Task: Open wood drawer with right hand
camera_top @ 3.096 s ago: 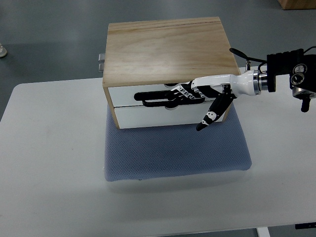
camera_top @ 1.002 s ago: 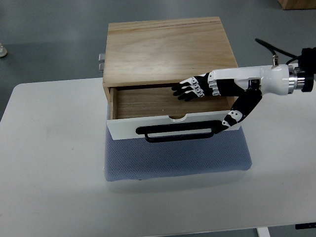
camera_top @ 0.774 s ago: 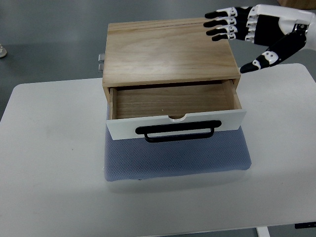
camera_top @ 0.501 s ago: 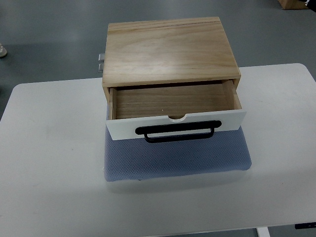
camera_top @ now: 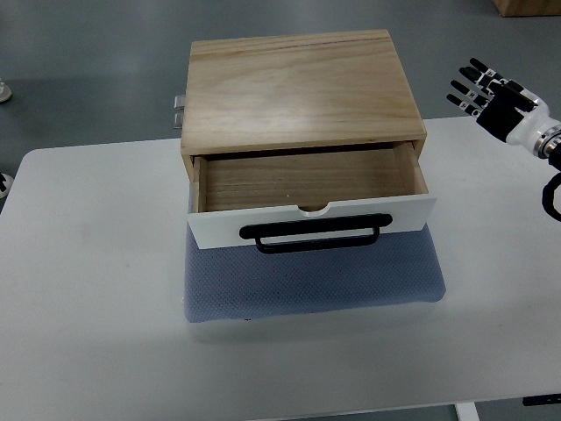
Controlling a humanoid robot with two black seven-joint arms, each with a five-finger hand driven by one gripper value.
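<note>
Drawer [camera_top: 307, 189] is standing pulled out at frame centre, so the right hand [camera_top: 493, 95], hovering spread and empty at upper right, is best keeping clear.

Only right hand [camera_top: 496, 98] seen, at right edge of top view. Fingers [camera_top: 466, 86] built from black segments with small white patches at joints. Palm shell black, white plate laid over back. Wrist made of white cuff, then silver ring. Bit of black rounded part shown below wrist, cut off by frame.
</note>
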